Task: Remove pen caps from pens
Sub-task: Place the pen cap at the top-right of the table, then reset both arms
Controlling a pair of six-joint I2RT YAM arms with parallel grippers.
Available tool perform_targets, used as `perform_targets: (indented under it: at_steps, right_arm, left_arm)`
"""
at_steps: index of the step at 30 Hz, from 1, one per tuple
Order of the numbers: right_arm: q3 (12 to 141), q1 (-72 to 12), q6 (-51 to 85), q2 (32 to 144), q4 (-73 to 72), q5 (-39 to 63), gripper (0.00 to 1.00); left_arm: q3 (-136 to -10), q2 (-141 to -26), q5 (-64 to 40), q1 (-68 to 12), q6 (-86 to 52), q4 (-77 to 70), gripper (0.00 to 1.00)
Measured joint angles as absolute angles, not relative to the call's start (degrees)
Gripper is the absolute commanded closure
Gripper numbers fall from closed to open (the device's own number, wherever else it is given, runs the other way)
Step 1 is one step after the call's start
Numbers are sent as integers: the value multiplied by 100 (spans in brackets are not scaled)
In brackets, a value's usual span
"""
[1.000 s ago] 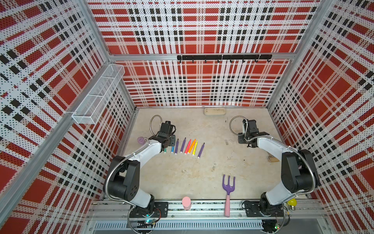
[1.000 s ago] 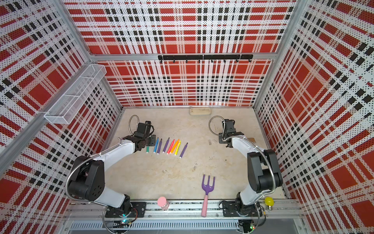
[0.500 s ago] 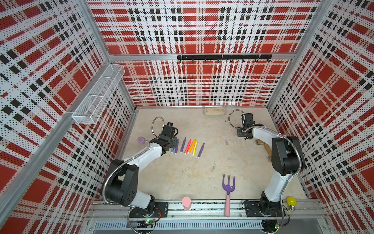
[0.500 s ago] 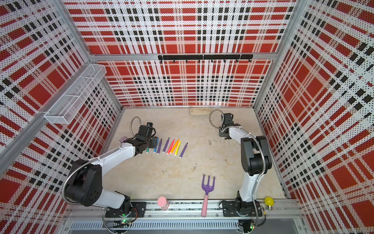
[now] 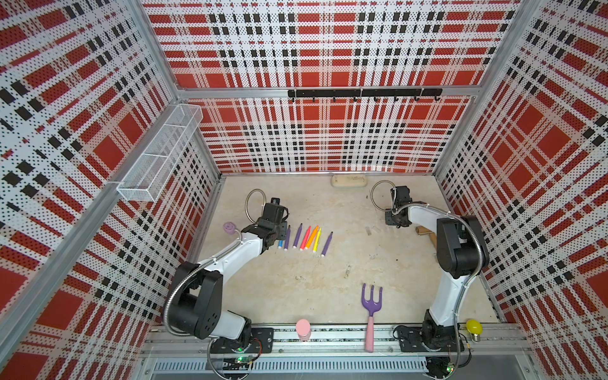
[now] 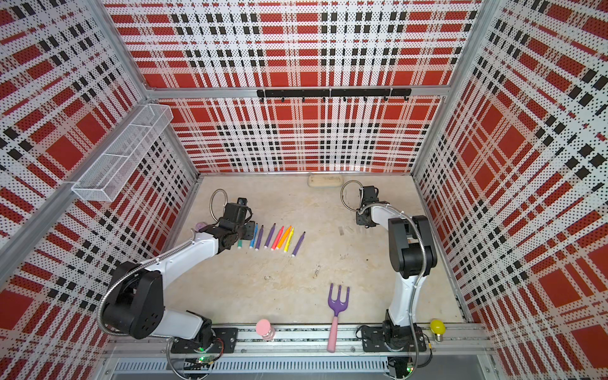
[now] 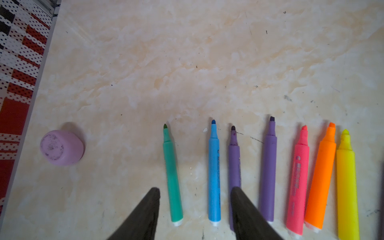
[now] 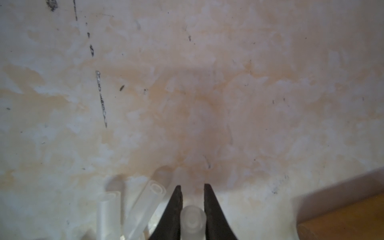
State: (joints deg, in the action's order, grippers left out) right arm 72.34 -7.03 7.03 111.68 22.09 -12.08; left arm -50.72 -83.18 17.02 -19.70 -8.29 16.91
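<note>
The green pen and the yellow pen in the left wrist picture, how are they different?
The slim teal-green plastic pen is much thinner than the chunky yellow plastic pen. The green pen's tip is a small dark point; the yellow pen's is broad. The green pen lies apart from the other pens; the yellow pen sits close beside an orange plastic pen. Both lie flat, uncapped, tips pointing the same way.

Red, black and white plaid perforated walls (image 5: 322, 49) enclose a pale marbled floor (image 5: 296, 273); a white wire-mesh basket (image 5: 161, 154) and black hook rail (image 5: 362, 93) hang on them.
</note>
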Motion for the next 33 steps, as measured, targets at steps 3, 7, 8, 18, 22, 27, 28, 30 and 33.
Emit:
perform_targets:
  at_steps: [3,7,8,18,22,27,28,30,33]
  right_arm:
    - [7240,-698,698,11196,2209,-1205,73]
    - [7247,-698,703,11246,2209,-1203,74]
    - [7247,-698,701,11253,2209,-1201,74]
    - [7061,-698,676,10927,2051,-1031,62]
    - [6853,-698,659,10422,1931,-1009,49]
    - [6215,-766,648,9485,1393,-1194,18]
    - [5999,-786,646,9229,1223,-1253,15]
    - [5468,-845,622,8650,797,-1439,13]
    - [4366,-956,543,7664,-316,-1968,10]
  left_arm:
    - [-5072,-8311,1699,-1970,-823,1675,41]
    - [-5072,-8309,1699,-1973,-821,1673,41]
    - [-5072,-8305,1699,-1975,-821,1673,41]
    - [-4324,-7456,1393,-1658,-757,884,27]
    - [-3809,-6820,1380,-1337,-740,370,26]
    - [-3052,-5940,1782,-1081,-489,-679,22]
    - [-2766,-5780,1863,-1033,-327,-1076,20]
    - [-2095,-5546,1942,-952,-30,-1887,14]
    - [-1022,-5472,1957,-744,148,-2947,6]
